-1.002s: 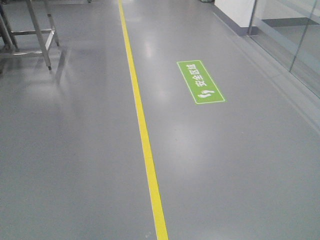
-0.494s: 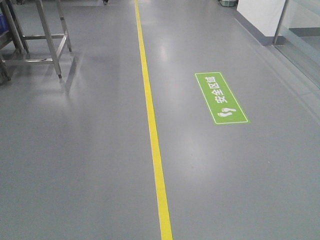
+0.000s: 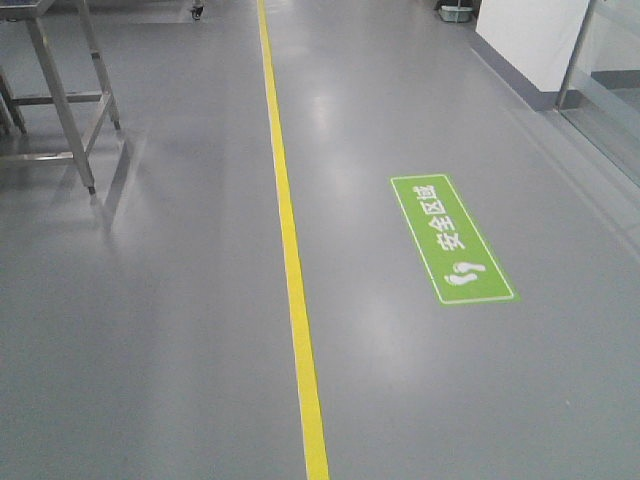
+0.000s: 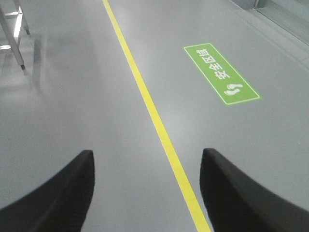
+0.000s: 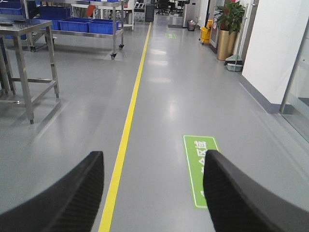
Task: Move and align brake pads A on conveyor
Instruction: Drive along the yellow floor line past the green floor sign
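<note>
Left gripper (image 4: pixel 147 159): black fingers (image 4: pixel 58 193) spread, empty; right gripper (image 5: pixel 154 157): spread, empty; beneath: glossy grey floor (image 3: pixel 150 330) w/ yellow painted line (image 3: pixel 295 300), green rectangular floor sign (image 3: pixel 452 240).

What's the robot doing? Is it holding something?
Nothing is being handled just now. The left gripper and the right gripper are both open and empty, hanging over bare grey floor. Ahead lie a yellow line and a green sign, with a steel table off to the left. No brake pads or conveyor show in any view, so the pad job is not under way here.
</note>
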Controlling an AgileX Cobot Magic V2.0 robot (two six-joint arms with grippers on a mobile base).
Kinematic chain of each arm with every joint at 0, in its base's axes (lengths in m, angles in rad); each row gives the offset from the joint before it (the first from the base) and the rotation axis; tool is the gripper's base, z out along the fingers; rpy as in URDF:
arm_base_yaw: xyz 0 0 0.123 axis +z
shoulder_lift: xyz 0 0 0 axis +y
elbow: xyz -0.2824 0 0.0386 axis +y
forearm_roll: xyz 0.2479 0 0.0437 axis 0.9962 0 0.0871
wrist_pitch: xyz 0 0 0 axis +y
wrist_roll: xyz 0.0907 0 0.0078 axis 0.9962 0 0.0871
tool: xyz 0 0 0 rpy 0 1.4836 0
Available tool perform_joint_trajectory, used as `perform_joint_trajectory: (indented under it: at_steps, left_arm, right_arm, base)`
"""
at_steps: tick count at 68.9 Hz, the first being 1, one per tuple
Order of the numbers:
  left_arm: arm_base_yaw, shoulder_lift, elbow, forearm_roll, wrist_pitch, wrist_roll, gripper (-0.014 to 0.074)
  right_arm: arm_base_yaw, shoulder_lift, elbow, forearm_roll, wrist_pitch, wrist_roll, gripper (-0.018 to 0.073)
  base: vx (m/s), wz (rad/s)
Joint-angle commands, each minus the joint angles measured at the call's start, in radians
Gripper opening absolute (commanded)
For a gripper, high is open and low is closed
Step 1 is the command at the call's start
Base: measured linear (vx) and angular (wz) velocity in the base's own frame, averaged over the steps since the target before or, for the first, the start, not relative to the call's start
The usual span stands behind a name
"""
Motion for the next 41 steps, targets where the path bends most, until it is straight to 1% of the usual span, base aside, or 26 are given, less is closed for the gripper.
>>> perform_joint_trajectory:
  at_steps: [1, 41]
  left_arm:
    - [-0.004, 0.013, -0.024, -0.007, -0.061, -0.004, 0.0443]
    - [-0.004, 0.013, -0.024, -0.007, -0.061, -0.004, 0.0443]
  right_arm:
    - [-0.006, 0.011, -0.025, -0.009, -0.082, -0.001, 0.0429]
    - [-0.006, 0.011, -0.025, -0.009, -0.082, -0.001, 0.0429]
  base:
    - [0.6, 0.02]
    - [0.6, 0.14]
